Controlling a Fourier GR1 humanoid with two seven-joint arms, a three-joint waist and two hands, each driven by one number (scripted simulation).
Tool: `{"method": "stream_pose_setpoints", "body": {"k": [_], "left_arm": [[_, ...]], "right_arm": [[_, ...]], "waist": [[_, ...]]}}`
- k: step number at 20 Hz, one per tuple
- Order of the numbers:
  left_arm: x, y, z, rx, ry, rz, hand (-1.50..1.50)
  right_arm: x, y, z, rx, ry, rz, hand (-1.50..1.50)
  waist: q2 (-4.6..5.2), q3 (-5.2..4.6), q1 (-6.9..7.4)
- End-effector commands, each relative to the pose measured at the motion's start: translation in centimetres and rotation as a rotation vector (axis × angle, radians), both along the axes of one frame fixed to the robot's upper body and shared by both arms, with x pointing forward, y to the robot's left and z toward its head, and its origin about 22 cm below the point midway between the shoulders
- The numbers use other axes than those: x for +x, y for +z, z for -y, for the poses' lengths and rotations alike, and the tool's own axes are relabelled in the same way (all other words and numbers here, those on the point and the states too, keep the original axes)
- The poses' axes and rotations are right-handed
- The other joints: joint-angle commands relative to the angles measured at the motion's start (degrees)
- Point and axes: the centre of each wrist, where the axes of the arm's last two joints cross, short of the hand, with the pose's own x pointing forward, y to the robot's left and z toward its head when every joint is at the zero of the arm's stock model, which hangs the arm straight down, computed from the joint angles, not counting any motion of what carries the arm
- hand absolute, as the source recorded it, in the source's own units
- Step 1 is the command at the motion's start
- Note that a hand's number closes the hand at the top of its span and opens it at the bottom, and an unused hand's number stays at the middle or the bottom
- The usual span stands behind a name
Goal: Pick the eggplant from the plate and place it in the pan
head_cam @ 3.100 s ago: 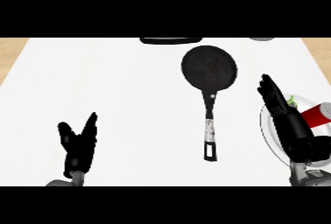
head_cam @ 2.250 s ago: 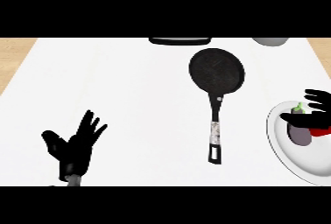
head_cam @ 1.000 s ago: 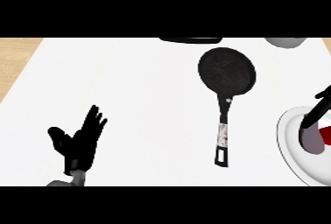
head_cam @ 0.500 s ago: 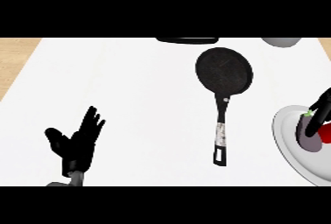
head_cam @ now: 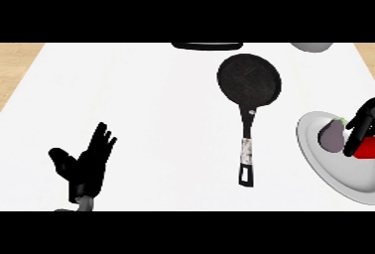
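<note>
A black frying pan [head_cam: 249, 81] lies in the middle of the white counter, its handle [head_cam: 247, 158] pointing toward me. At the right edge a white plate [head_cam: 327, 167] carries a dark purple eggplant [head_cam: 331, 135] with a green stem end. My right hand [head_cam: 361, 125] comes in from the right edge, open, its nearly straight fingers reaching down along the eggplant's right side, just clear of it. The eggplant rests on the plate. Low at the left my left hand [head_cam: 85, 163] rests open, fingers up, far from the pan.
A red object [head_cam: 365, 149] lies on the plate just right of the eggplant, partly behind my right hand. At the counter's far edge sit a dark flat item [head_cam: 207, 45] and a grey bowl [head_cam: 313, 46]. A wooden floor strip [head_cam: 18, 64] shows at the left.
My right hand has slid off the top of the eggplant to its right side, so more of the eggplant shows. The left hand stays put.
</note>
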Motion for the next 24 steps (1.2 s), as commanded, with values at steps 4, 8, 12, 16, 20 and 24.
{"method": "stream_pose_setpoints", "body": {"k": [4,8,12,16,20,24], "left_arm": [[1.0,0.7,-2.3,0.006,0.030,-0.023,0.00],[-0.6,-1.3,-1.0,-0.007,0.006,-0.026,0.00],[-0.5,-0.7,-2.1,-0.018,0.034,-0.037,0.00],[-0.4,-0.3,-0.9,0.009,0.018,-0.031,0.00],[-0.6,-0.5,-1.0,-0.016,0.028,-0.027,0.00],[-1.4,0.1,-1.8,-0.002,0.023,-0.032,0.00]], "right_arm": [[0.1,-2.1,-2.0,-0.055,0.019,0.035,-1.50],[-0.2,-3.6,-2.9,-0.064,0.043,-0.005,-1.50],[-1.6,-3.8,-0.6,-0.049,0.015,0.008,-1.50],[-2.6,-5.0,-0.8,0.049,0.132,0.081,1.50],[-2.6,-4.7,-0.4,0.013,0.143,0.121,1.50],[-2.3,-5.3,-1.6,0.021,0.131,0.115,1.50]], "waist": [[-0.06,-0.07,-0.73],[-0.03,-0.08,-0.60],[-0.16,-0.08,-0.90],[-0.28,-0.05,-1.43],[-0.29,-0.09,-1.37],[-0.40,-0.10,-1.16]]}}
